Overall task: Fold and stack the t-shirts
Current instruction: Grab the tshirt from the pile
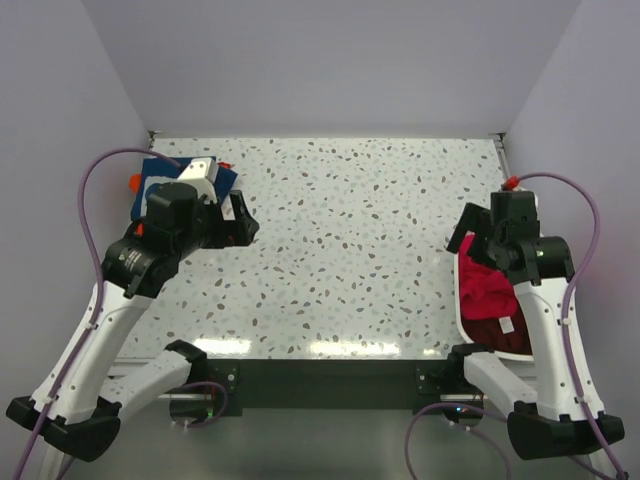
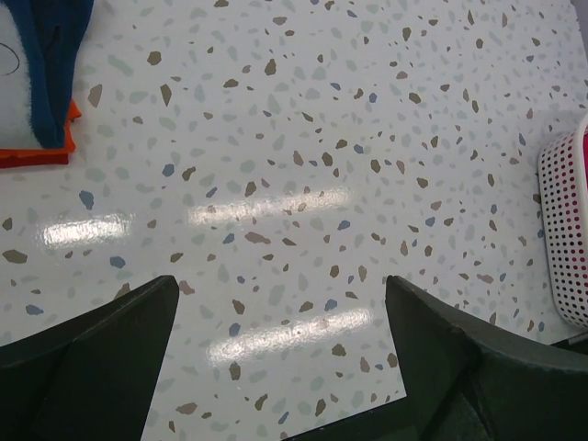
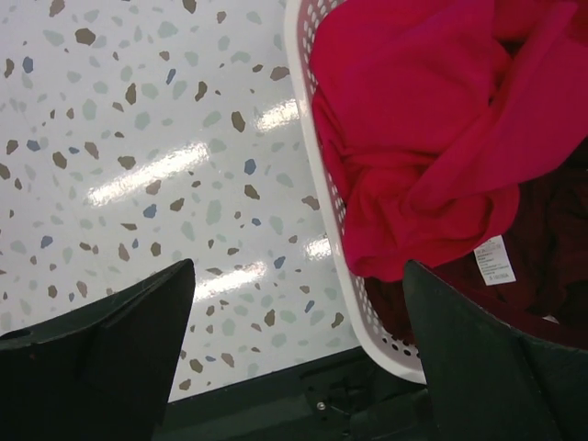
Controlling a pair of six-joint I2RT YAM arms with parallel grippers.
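Observation:
A folded navy t-shirt (image 1: 152,180) with white print lies on a folded orange one (image 1: 133,182) at the table's back left; both show in the left wrist view, the navy t-shirt (image 2: 50,64) above the orange one (image 2: 37,156). A crumpled crimson-pink t-shirt (image 1: 485,285) lies on a dark maroon one (image 1: 503,335) in the white basket (image 1: 461,305) at the right. My left gripper (image 1: 243,218) is open and empty above bare table, right of the stack. My right gripper (image 1: 465,238) is open and empty over the basket's left rim (image 3: 322,184), beside the pink t-shirt (image 3: 423,138) and the maroon t-shirt (image 3: 547,266).
The speckled table (image 1: 350,240) is walled at the back and on both sides. The basket's perforated wall (image 2: 565,230) shows at the right edge of the left wrist view. A white label (image 3: 494,260) lies on the maroon shirt. The dark front rail (image 1: 330,375) runs between the arm bases.

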